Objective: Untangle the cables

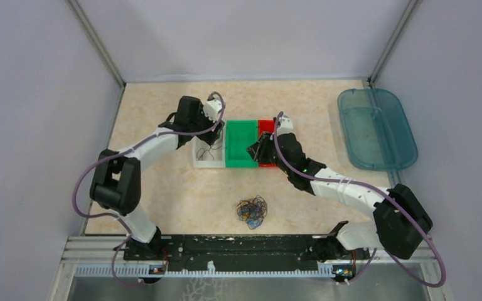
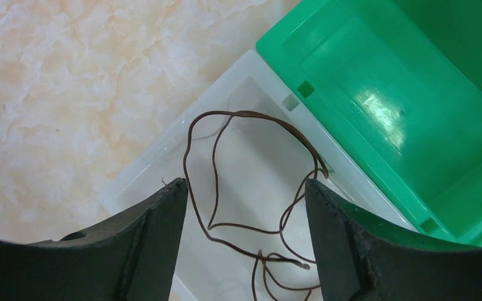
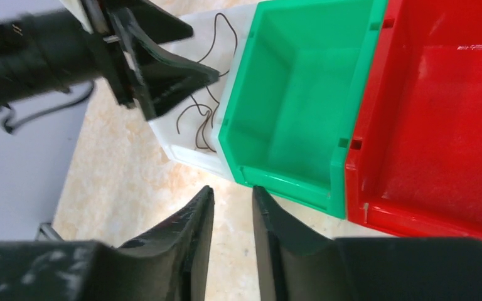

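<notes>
The tangled bundle of cables (image 1: 251, 212), dark brown, blue and yellow-orange, lies on the table near the front centre, apart from both grippers. One dark brown cable (image 2: 249, 228) lies loose in the white bin (image 2: 251, 163); it also shows in the right wrist view (image 3: 204, 119). My left gripper (image 2: 245, 183) is open and empty just above that cable, over the white bin (image 1: 207, 157). My right gripper (image 3: 233, 188) is empty with its jaws a narrow gap apart, above the green bin (image 3: 289, 94). It shows in the top view (image 1: 255, 150).
Three bins stand side by side at mid-table: white, green (image 1: 241, 144) and red (image 1: 265, 128). The green and red (image 3: 439, 125) bins hold nothing. A translucent teal tray (image 1: 376, 128) lies at the right. Grey walls enclose the table.
</notes>
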Controlling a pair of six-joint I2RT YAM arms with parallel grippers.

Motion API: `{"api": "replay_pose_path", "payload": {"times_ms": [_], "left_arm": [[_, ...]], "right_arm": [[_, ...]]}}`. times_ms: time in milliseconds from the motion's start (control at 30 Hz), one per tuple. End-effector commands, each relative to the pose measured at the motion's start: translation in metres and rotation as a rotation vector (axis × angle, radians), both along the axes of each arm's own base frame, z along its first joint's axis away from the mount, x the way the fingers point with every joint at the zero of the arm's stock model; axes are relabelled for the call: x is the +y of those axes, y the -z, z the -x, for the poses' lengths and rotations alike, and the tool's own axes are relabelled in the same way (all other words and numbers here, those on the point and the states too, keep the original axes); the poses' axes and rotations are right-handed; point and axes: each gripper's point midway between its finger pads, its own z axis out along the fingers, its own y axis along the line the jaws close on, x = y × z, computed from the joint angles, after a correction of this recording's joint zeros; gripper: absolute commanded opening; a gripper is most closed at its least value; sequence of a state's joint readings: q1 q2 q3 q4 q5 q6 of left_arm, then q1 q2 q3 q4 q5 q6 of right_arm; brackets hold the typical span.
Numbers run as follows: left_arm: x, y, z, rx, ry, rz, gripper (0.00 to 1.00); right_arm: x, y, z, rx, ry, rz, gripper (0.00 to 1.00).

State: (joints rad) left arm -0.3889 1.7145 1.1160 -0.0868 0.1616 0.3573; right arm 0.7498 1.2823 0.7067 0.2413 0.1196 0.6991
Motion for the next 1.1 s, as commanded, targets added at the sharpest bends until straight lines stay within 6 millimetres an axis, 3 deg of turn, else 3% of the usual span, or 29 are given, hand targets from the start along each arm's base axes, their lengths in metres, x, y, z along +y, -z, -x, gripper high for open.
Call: {"api": "replay_pose_path", "payload": {"times_ms": [0, 67, 133, 200, 333, 500, 767, 967, 1067], "left_arm": [[-0.010, -0.093, 0.006, -0.107, 0.073, 0.071, 0.79], [-0.012, -0.116, 0.020, -0.115, 0.122, 0.089, 0.84], [-0.016, -0.129, 0.042, -0.106, 0.199, 0.104, 0.94], [-0.019, -0.134, 0.067, -0.091, 0.285, 0.118, 0.98], [-0.015, -0.119, 0.115, -0.032, 0.406, 0.117, 1.00], [-0.010, -0.098, 0.147, 0.060, 0.483, 0.098, 1.00], [-0.009, -0.090, 0.165, 0.114, 0.571, 0.079, 1.00], [-0.010, -0.089, 0.168, 0.115, 0.589, 0.080, 1.00], [-0.010, -0.091, 0.167, 0.112, 0.591, 0.079, 1.00]], "right_arm": [[-0.008, -0.033, 0.001, -0.067, 0.003, -0.019, 0.39], [-0.013, -0.032, 0.008, -0.059, -0.003, -0.006, 0.48], [-0.019, -0.032, 0.018, -0.046, -0.013, -0.004, 0.55], [-0.023, -0.027, 0.031, -0.006, -0.038, -0.002, 0.57], [-0.026, -0.002, 0.069, 0.118, -0.142, -0.003, 0.54], [-0.029, 0.024, 0.111, 0.215, -0.266, -0.017, 0.47], [-0.022, 0.041, 0.150, 0.273, -0.455, 0.001, 0.42], [-0.022, 0.048, 0.157, 0.285, -0.478, 0.002, 0.31], [-0.022, 0.046, 0.158, 0.287, -0.488, 0.010, 0.39]]}}
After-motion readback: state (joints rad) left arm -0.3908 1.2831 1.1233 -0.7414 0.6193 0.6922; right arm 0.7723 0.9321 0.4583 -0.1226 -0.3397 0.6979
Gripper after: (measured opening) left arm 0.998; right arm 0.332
